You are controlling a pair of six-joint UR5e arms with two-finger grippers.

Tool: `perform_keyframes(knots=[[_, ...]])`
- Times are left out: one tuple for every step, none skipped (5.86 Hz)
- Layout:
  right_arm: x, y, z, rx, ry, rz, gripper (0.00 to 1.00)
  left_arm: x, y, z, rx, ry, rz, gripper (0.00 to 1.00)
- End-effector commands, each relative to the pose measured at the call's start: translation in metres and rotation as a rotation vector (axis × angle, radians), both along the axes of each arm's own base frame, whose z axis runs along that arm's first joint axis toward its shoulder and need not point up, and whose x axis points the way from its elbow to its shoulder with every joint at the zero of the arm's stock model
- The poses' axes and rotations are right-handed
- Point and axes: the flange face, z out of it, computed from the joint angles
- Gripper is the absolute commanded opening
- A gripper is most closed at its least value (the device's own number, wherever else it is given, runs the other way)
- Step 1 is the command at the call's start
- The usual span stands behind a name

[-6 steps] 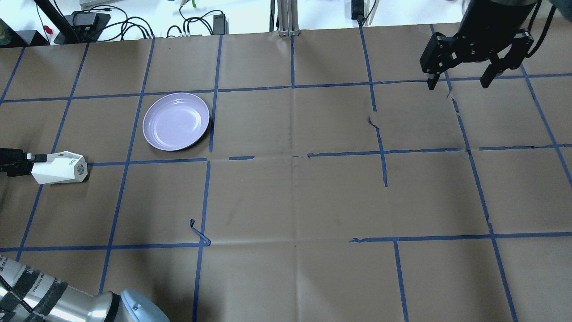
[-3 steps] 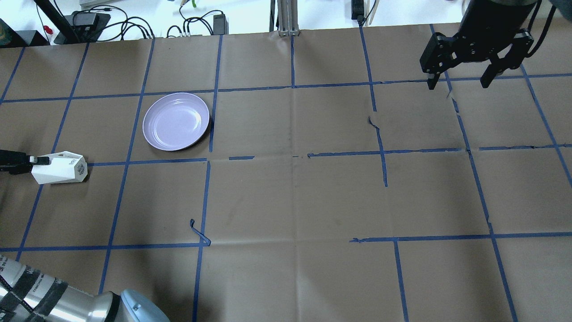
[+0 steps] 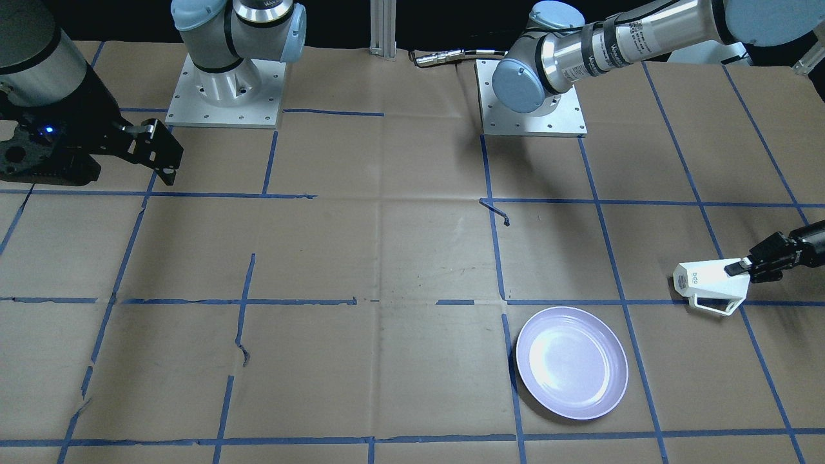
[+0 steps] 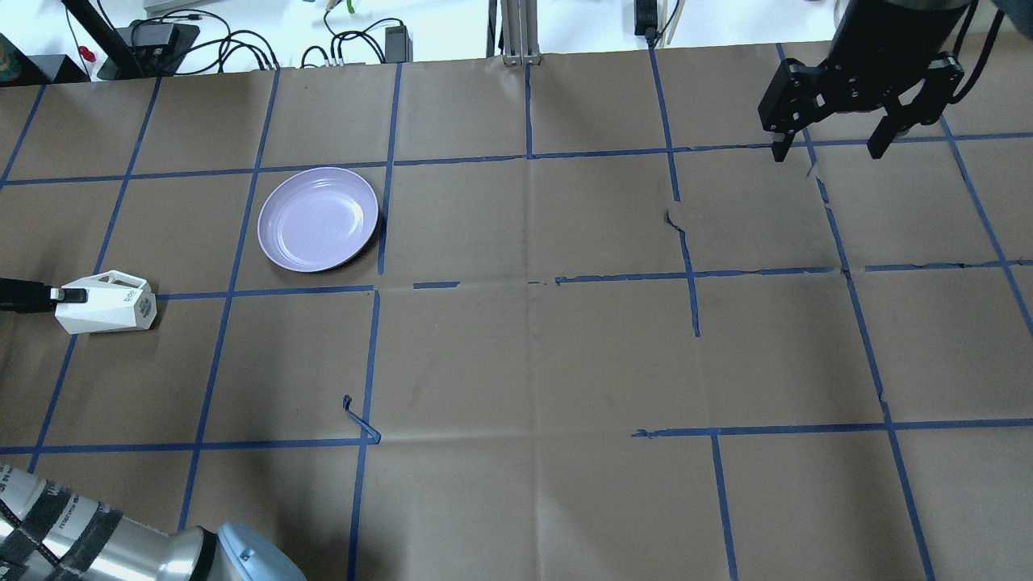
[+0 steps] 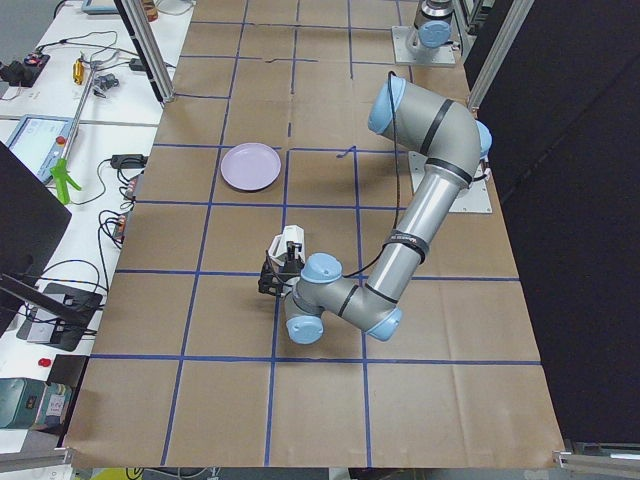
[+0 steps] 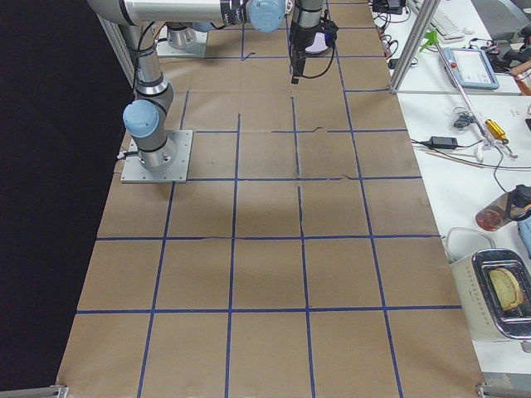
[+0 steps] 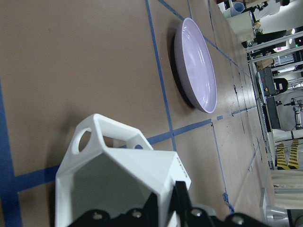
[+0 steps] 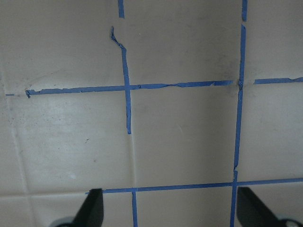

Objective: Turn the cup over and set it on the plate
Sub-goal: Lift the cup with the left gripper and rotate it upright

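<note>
The white faceted cup (image 4: 105, 305) lies on its side at the table's left edge, its thin handle toward the plate. It also shows in the front view (image 3: 706, 281) and the left wrist view (image 7: 118, 189). My left gripper (image 4: 69, 294) is shut on the cup's rim, one finger inside and one outside. I cannot tell whether the cup touches the table. The lavender plate (image 4: 318, 219) (image 7: 196, 66) lies up and to the right of the cup, apart from it, and is empty; the left wrist view shows it beyond the cup. My right gripper (image 4: 831, 152) hangs open and empty at the far right.
The left arm's elbow (image 4: 121, 549) sits at the near left corner. A curled strip of blue tape (image 4: 359, 420) sticks up from the brown paper. The tape is torn near the middle right (image 4: 674, 222). Cables and a metal post (image 4: 516, 32) lie past the far edge.
The left gripper has rolled about its axis with the cup in it. The cup's handle has come a little further into view on the plate side. The right arm has not moved.
</note>
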Motion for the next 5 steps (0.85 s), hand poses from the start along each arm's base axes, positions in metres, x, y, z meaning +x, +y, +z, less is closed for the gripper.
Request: perform_keyframes(knots=[[0.0, 0.0, 0.0, 0.0, 0.0, 0.0, 1.0, -0.002, -0.001, 0.023, -0.024, -0.031, -0.009, 0.01], [0.0, 0.0, 0.0, 0.0, 0.0, 0.0, 1.0, -0.009, 0.003, 0.053, -0.02, -0.025, -0.009, 0.01], [0.0, 0.0, 0.0, 0.0, 0.0, 0.0, 1.0, -0.02, 0.01, 0.091, -0.009, -0.006, -0.008, 0.01], [0.0, 0.0, 0.0, 0.0, 0.0, 0.0, 1.0, -0.031, 0.017, 0.119, 0.003, 0.015, -0.007, 0.01], [0.0, 0.0, 0.0, 0.0, 0.0, 0.0, 1.0, -0.039, 0.016, 0.135, -0.007, 0.021, 0.005, 0.01]])
